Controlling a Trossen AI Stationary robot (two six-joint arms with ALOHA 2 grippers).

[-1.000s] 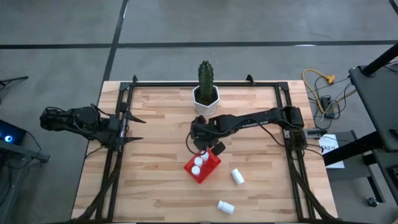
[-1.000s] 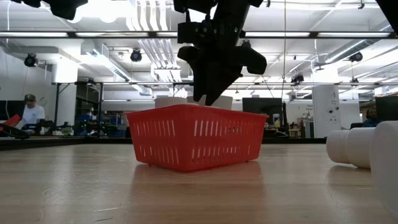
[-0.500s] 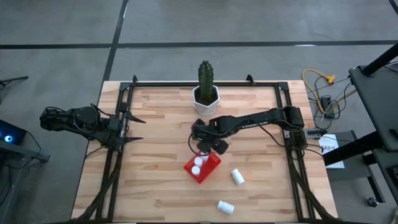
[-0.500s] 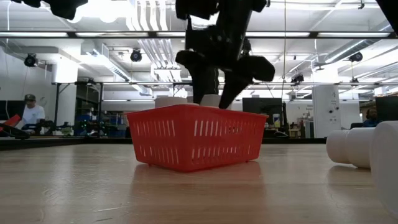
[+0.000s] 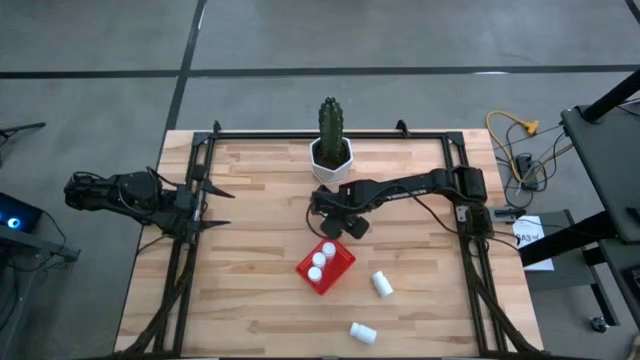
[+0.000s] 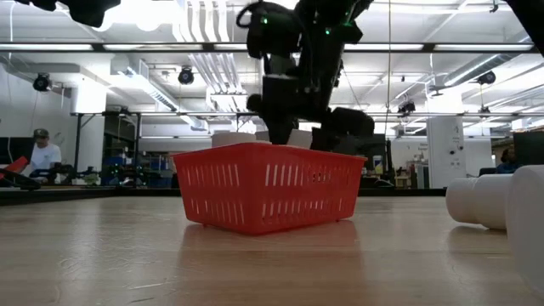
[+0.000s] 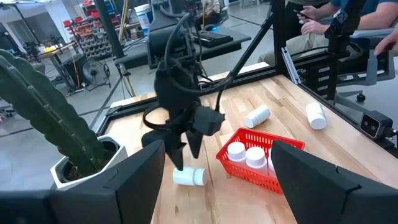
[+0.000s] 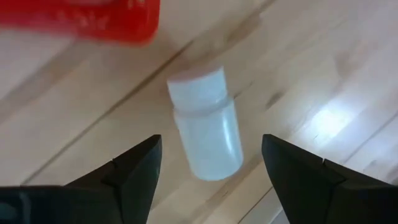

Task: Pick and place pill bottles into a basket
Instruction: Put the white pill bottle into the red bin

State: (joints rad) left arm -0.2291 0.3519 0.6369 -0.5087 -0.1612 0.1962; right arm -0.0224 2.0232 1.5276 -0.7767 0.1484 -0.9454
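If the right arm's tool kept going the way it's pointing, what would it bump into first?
Most likely the pill bottle lying on its side on the table. It sits straight ahead between the right tool's open fingers, just beside the red basket. How much gap remains is hard to judge.

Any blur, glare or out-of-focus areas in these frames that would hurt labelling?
Right wrist view: the red plastic basket is smeared, and a bright glare patch sits on the wooden table beside the small white pill bottle. Low view: ceiling lights wash out the top, and the near white bottles at the edge are soft. High view: evenly lit.
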